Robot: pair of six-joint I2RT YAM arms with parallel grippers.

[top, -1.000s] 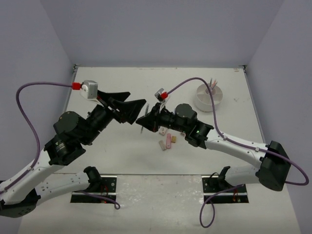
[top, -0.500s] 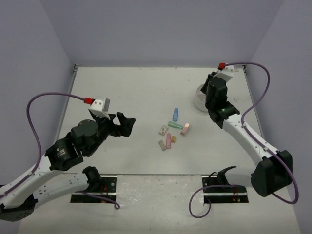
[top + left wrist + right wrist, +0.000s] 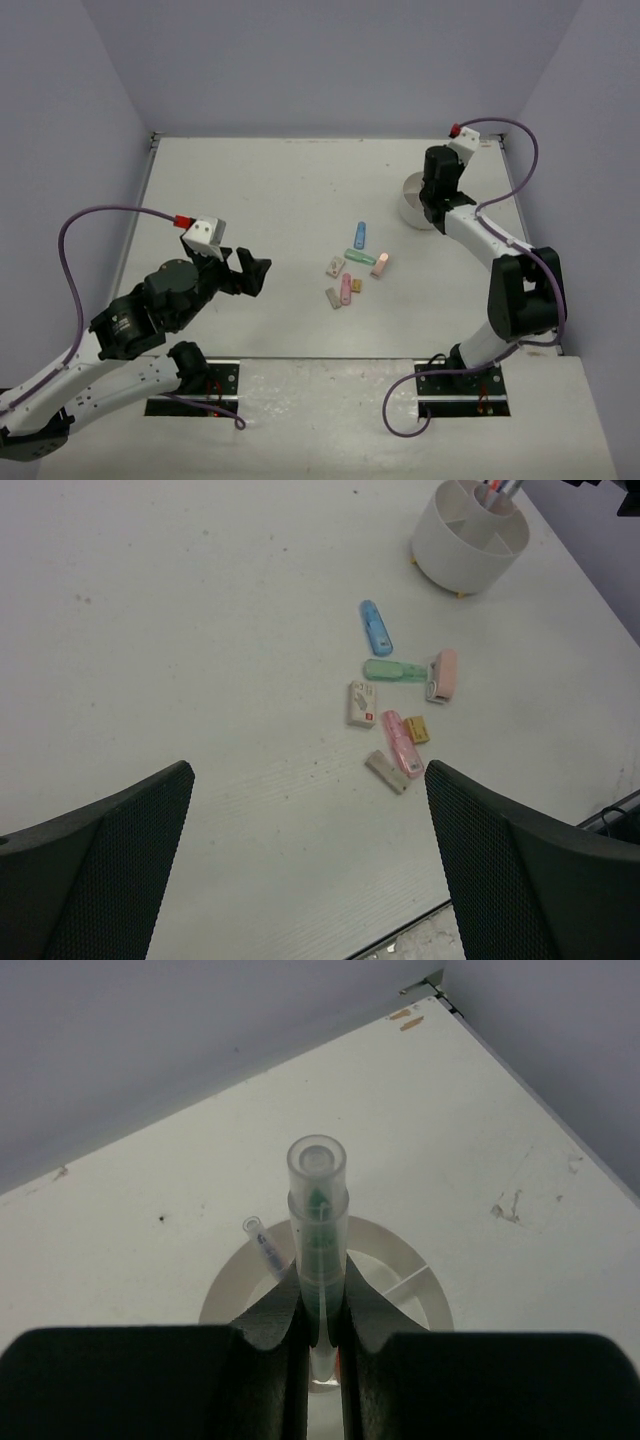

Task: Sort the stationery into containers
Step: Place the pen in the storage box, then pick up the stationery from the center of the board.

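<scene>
The white round tub stands at the far right, partly hidden under my right arm. My right gripper hangs over it, shut on a clear pen with a green core, held upright above the tub. A bluish pen leans in the tub. Small blocks lie mid-table: blue, green, pink, whitish, long pink, tan, grey. My left gripper is open and empty, left of them. The left wrist view shows the blocks and the tub beyond my left gripper.
The white table's right edge runs close beside the tub. Grey walls close the table at the back and sides. Open table lies well below my left fingers.
My right arm has swung from the block pile to the tub, carrying the clear pen. My left arm has drawn back to the near left, away from the centre.
</scene>
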